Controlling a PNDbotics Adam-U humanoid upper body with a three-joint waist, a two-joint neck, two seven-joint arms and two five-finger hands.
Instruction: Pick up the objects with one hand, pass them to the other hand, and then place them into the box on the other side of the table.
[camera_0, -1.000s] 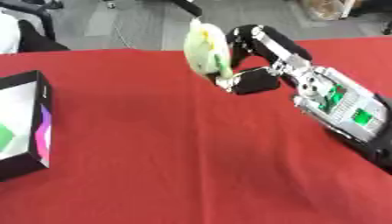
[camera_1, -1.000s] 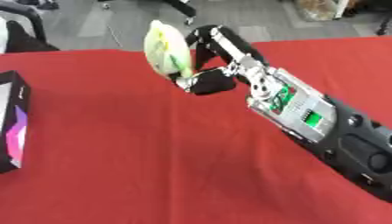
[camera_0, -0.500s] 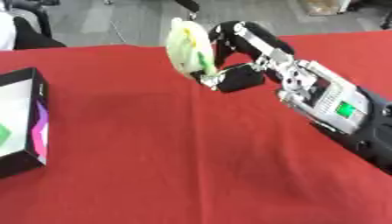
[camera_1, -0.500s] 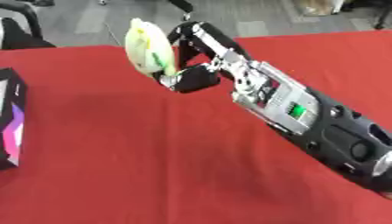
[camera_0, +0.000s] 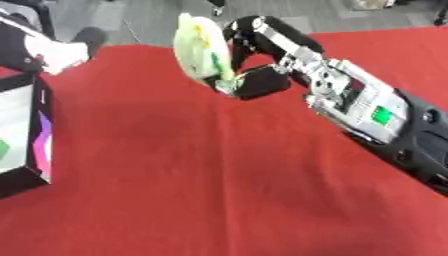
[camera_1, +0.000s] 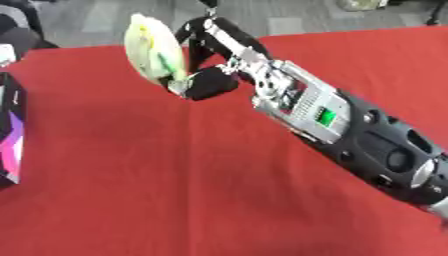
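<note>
Your right hand (camera_0: 254, 80) grips a pale yellow-green packet (camera_0: 199, 50) above the red table (camera_0: 192, 180); the box (camera_0: 26, 135) sits far left

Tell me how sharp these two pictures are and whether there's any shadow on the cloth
Left eye view: the pale green-and-yellow object and right hand smear with motion blur. Right eye view: the same softness; a faint shadow darkens the red tablecloth below the forearm.

No legible text, numbers or brand marks in either view. Box (camera_0: 26, 135) at left edge of frame: coloured print only, no readable lettering. Right arm (camera_1: 324, 117): green patch, unreadable.
</note>
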